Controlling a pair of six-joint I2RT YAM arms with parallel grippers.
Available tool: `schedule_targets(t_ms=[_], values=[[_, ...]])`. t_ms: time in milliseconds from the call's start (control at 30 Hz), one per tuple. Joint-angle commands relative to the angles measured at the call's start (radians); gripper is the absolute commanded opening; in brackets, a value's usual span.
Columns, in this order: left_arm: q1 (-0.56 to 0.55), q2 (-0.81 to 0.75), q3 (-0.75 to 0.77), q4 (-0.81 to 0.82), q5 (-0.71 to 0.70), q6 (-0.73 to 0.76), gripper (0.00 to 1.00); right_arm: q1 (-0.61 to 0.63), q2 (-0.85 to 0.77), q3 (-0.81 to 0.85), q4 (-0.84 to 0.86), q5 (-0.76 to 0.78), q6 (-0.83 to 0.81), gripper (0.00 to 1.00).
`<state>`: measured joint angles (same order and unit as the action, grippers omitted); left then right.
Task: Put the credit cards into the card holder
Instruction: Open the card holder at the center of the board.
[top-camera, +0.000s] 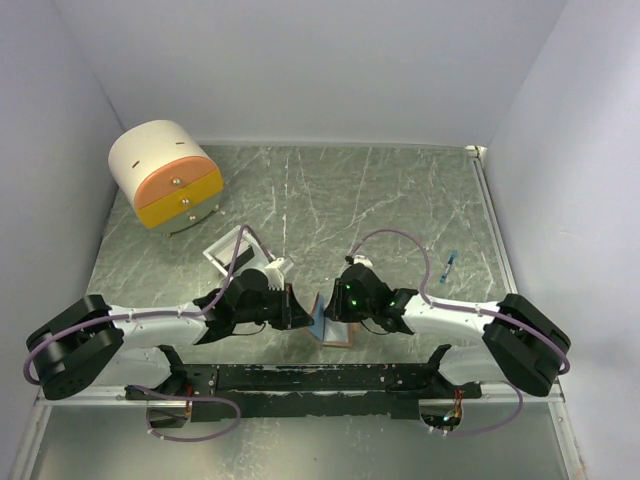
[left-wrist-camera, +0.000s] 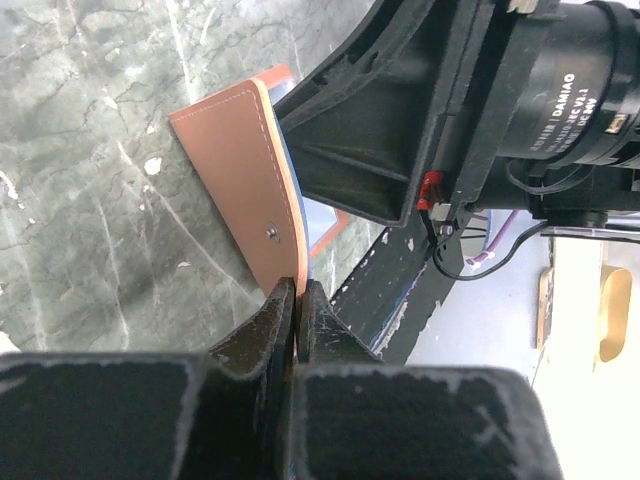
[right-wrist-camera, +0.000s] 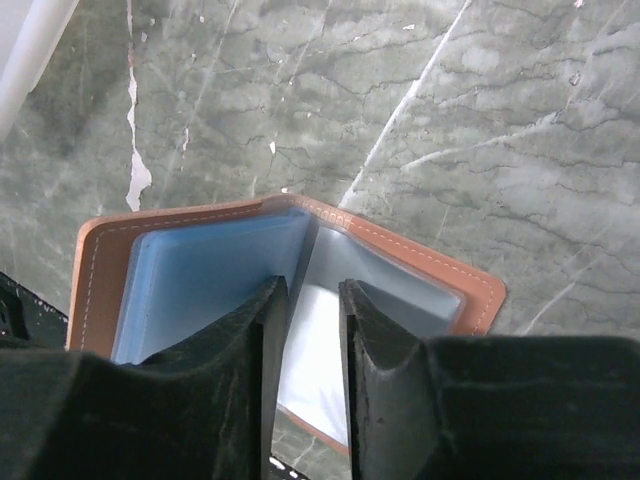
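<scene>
**A:** Where is the card holder sitting?

**B:** The card holder (top-camera: 328, 328) is sitting near the front edge of the grey-green marbled table (top-camera: 400, 200), between the two grippers. Its covers are spreading in a V.

**A:** What is it looking like up close?

**B:** The outside is showing as smooth salmon-brown, leather-like, with pale stitching (left-wrist-camera: 268, 150) running along the rounded edge and a small round metal snap stud (left-wrist-camera: 270, 231). The inside is showing as pale blue, with glossy, slightly see-through pocket leaves.

**A:** What is the left gripper doing?

**B:** The left gripper (left-wrist-camera: 298, 295) is pinching the lower edge of the brown cover. Its matte black jaws are closing tight on it with no gap showing.

**A:** And the right gripper?

**B:** The right gripper (right-wrist-camera: 312, 290) is hovering over the blue interior with its jaws standing apart. A pale strip of pocket is showing through the gap. I cannot tell whether a finger is touching the blue leaf beside it.

**A:** What is getting hidden?

**B:** Both wrist views are cutting off the holder's near part behind the fingers, and the right arm's black body is blocking its far side in the left wrist view. Whether any card is lying in the pockets, I cannot tell. From above, the holder is showing only as a small blue and brown wedge.

**A:** What else is there?

**B:** A round cream-and-orange drawer unit (top-camera: 165, 178) is standing at the far left. A small white open box (top-camera: 238, 252) is lying behind the left arm.
</scene>
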<state>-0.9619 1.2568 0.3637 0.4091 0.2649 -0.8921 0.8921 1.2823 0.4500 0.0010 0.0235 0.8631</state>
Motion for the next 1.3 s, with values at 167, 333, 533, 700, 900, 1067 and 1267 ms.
schedule_targets(t_ms=[167, 333, 533, 700, 900, 1067, 1267], values=[[-0.008, -0.041, 0.001, -0.079, -0.1, 0.016, 0.07, 0.003, -0.156, 0.014, -0.06, 0.021, 0.09, 0.45], [-0.008, -0.049, -0.011, -0.082, -0.118, 0.006, 0.07, 0.003, -0.169, 0.004, -0.021, -0.009, 0.125, 0.53], [-0.008, -0.05, -0.007, -0.101, -0.121, 0.001, 0.13, 0.003, -0.091, 0.026, 0.006, -0.032, 0.124, 0.53], [-0.008, -0.062, -0.017, -0.096, -0.121, -0.003, 0.14, 0.003, -0.039, 0.011, 0.067, -0.062, 0.138, 0.52], [-0.008, -0.054, -0.015, -0.092, -0.111, 0.0, 0.19, 0.003, -0.014, -0.005, 0.076, -0.05, 0.134, 0.47], [-0.008, -0.04, -0.003, -0.093, -0.105, 0.004, 0.23, 0.003, -0.024, -0.024, 0.054, -0.028, 0.129, 0.42], [-0.008, -0.041, -0.005, -0.081, -0.102, 0.002, 0.29, 0.002, -0.036, -0.034, 0.038, -0.012, 0.122, 0.36]])
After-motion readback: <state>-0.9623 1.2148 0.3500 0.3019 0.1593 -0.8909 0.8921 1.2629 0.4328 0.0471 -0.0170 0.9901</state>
